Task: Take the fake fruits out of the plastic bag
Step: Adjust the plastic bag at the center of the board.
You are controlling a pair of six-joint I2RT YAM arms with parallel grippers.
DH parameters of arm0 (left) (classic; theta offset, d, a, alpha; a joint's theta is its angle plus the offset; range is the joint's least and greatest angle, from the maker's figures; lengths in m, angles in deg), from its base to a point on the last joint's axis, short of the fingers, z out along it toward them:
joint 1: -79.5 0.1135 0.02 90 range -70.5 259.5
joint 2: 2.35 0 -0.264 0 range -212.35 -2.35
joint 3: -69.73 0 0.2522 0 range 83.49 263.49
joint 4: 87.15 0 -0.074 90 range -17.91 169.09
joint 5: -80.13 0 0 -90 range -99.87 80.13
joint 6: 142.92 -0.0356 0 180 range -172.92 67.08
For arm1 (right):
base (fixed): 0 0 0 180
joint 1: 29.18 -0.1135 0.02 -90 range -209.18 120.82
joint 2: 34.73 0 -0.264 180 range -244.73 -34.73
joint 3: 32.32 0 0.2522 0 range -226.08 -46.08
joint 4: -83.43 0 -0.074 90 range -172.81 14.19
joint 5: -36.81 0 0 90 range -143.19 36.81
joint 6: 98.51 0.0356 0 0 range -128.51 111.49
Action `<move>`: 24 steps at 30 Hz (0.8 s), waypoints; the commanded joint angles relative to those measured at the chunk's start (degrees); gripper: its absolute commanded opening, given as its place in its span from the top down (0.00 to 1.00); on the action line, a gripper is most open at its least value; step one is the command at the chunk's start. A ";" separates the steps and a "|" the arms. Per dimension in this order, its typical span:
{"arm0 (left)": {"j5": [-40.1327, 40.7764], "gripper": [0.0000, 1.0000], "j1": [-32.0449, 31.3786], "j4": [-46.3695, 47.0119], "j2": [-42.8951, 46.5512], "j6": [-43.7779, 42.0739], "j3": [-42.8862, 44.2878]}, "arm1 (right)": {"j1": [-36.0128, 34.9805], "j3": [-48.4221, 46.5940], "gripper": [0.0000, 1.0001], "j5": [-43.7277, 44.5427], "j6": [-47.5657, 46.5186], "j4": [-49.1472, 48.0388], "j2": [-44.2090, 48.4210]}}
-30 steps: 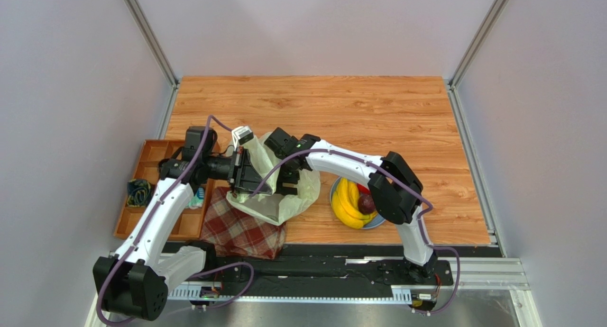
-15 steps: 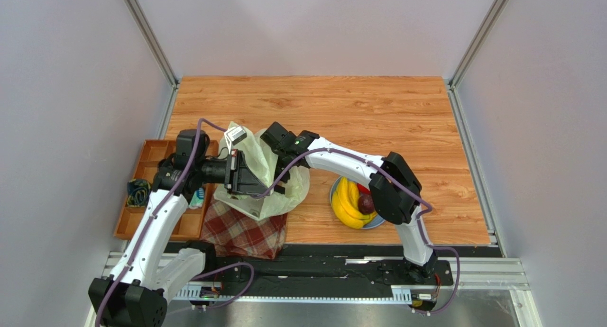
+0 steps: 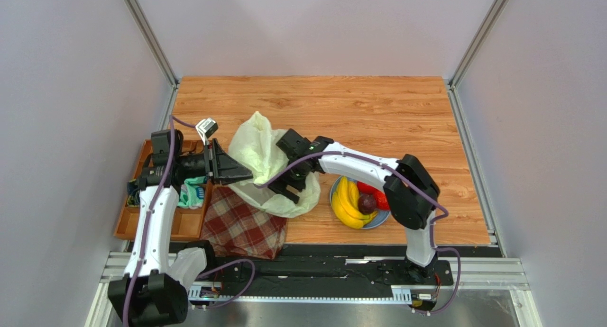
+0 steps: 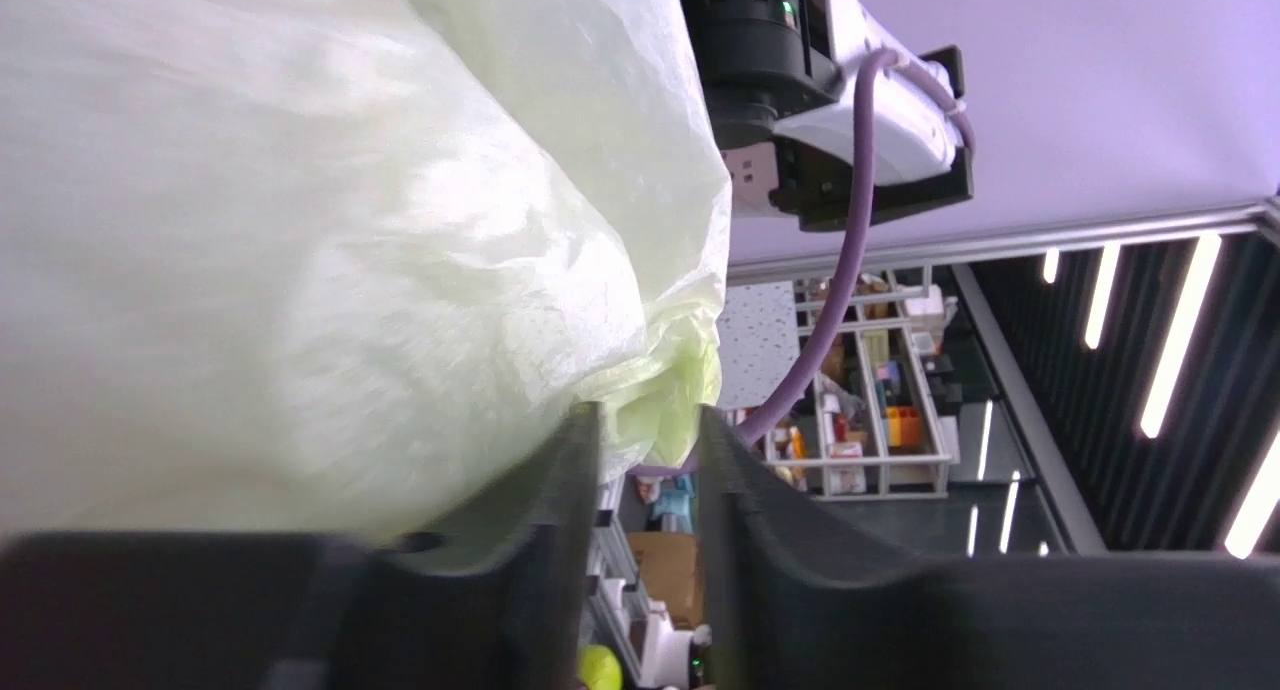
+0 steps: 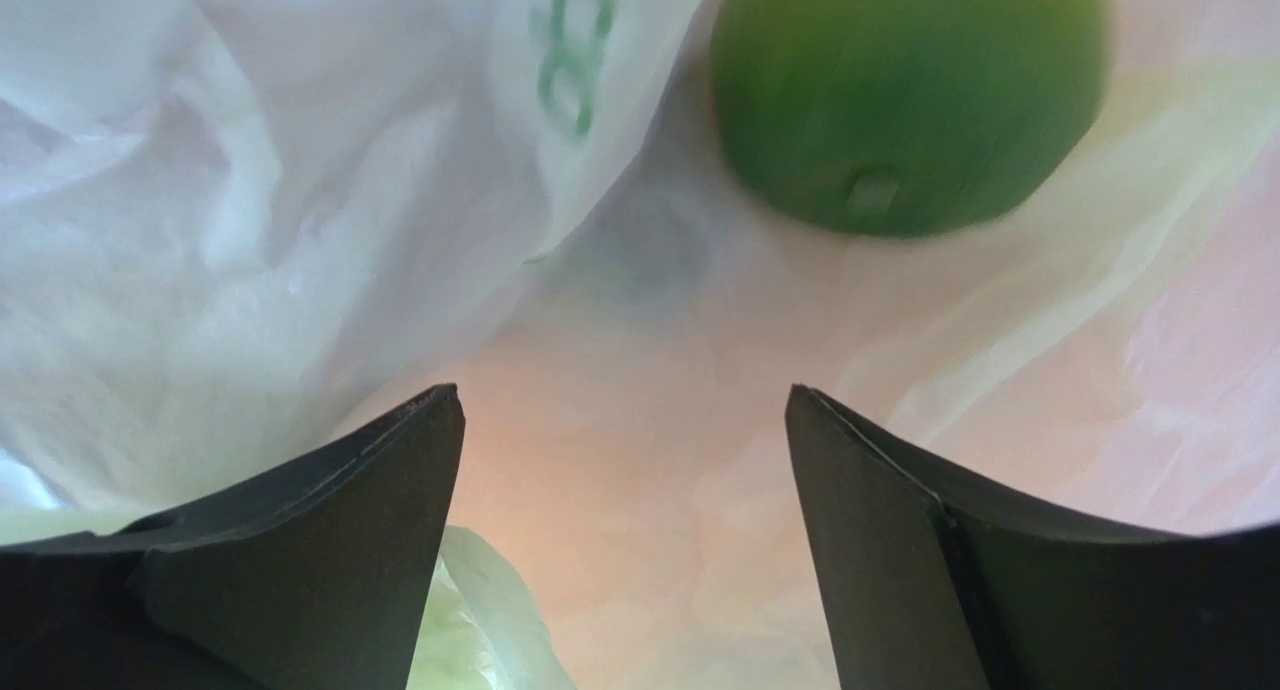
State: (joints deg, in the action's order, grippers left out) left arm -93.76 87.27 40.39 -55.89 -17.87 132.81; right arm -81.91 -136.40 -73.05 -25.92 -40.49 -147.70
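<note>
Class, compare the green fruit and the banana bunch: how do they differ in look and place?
The green fruit is round; the banana bunch is long, curved and yellow. The green fruit lies inside the plastic bag; the banana bunch rests on the blue plate. Both are fake fruits.

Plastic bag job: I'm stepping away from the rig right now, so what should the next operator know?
Left gripper: jaws slightly apart, a fold of the plastic bag at its tips.
Right gripper: open, inside the bag, facing the green fruit.
Done: banana bunch, red fruit and dark purple fruit lie on the blue plate.
Left: probably grasp the green fruit, lift it out and set it with the others.
</note>
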 commanded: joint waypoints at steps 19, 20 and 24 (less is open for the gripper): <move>28.36 0.05 0.93 -3.35 -7.30 -11.33 9.06 | 3.95 6.65 0.18 11.34 1.67 -10.86 12.33; 27.57 0.05 0.93 -2.27 -6.32 -10.45 7.13 | 4.65 6.83 0.19 9.59 2.63 -10.51 12.33; 28.08 0.05 0.93 2.21 -1.67 -8.95 -2.27 | 5.53 6.04 0.19 7.20 2.64 -7.79 11.54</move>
State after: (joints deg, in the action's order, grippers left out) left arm -65.18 87.90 35.61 -62.95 -29.90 135.98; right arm -77.30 -129.21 -63.58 -25.77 -47.72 -136.13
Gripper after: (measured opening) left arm 0.949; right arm 0.814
